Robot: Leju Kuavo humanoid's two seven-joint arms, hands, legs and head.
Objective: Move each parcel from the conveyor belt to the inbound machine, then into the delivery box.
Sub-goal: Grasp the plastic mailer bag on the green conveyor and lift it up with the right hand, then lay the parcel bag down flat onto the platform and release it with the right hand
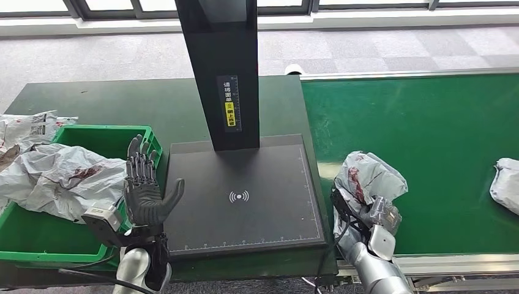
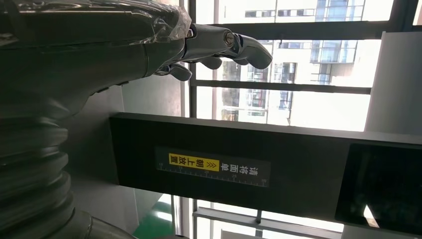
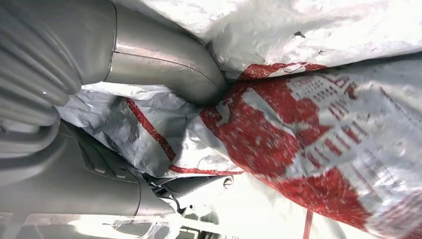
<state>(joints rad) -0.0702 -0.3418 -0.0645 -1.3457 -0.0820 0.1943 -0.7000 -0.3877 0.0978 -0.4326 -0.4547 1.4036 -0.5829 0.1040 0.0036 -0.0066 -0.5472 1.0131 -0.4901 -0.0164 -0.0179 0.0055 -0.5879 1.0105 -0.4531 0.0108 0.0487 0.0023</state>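
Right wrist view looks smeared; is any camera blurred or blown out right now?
Right wrist view: parcel too close, its red print soft. Left wrist view: bright windows backlight the left hand, leaving it dark. Head view: sharp, evenly lit.

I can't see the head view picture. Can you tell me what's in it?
The robot's right hand grips a crumpled white-and-red parcel at the green conveyor belt's near edge. Its left hand is raised, open, between the black inbound machine and a green box holding parcels.
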